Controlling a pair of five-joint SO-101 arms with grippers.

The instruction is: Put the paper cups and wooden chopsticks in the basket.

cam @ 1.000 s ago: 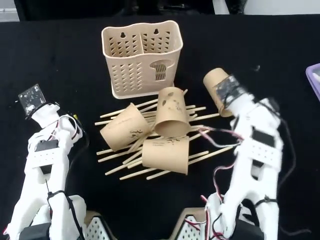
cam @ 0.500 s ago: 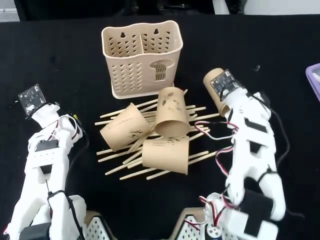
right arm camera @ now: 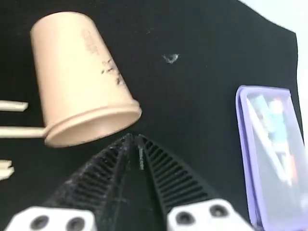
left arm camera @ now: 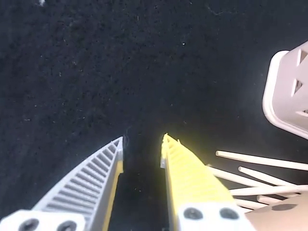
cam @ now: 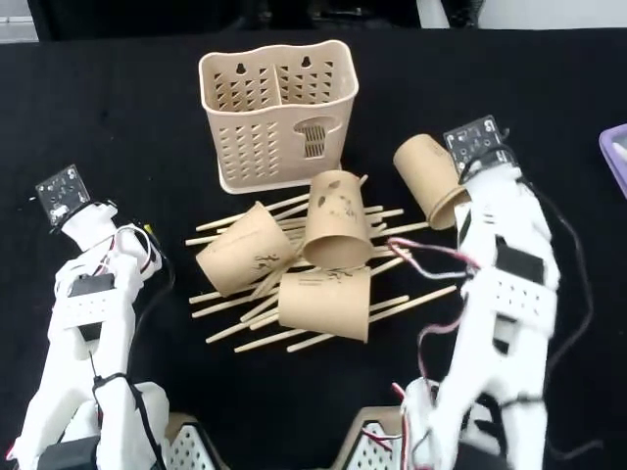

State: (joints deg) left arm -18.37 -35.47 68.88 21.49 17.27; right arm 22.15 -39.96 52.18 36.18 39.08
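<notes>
Four paper cups lie on their sides on the black table. Three of them (cam: 243, 250) (cam: 337, 220) (cam: 325, 304) rest on a scatter of wooden chopsticks (cam: 294, 274), and the fourth cup (cam: 429, 179) (right arm camera: 82, 82) lies apart to the right. The beige slotted basket (cam: 277, 113) stands behind the pile. My right gripper (right arm camera: 135, 140) is shut and empty, its tips just off that cup's rim. My left gripper (left arm camera: 142, 139) hovers slightly open over bare table left of the pile, with the basket corner (left arm camera: 288, 96) and chopstick ends (left arm camera: 260, 168) off to one side.
A purple box (right arm camera: 274, 144) (cam: 615, 152) sits at the table's right edge, close to the right arm (cam: 500, 264). The left arm (cam: 88, 284) stays at the front left. Bare black cloth surrounds the basket on the left and behind.
The right arm's wrist swung from above the right-hand cup to its right side, uncovering the cup. The left arm and the pile have not moved.
</notes>
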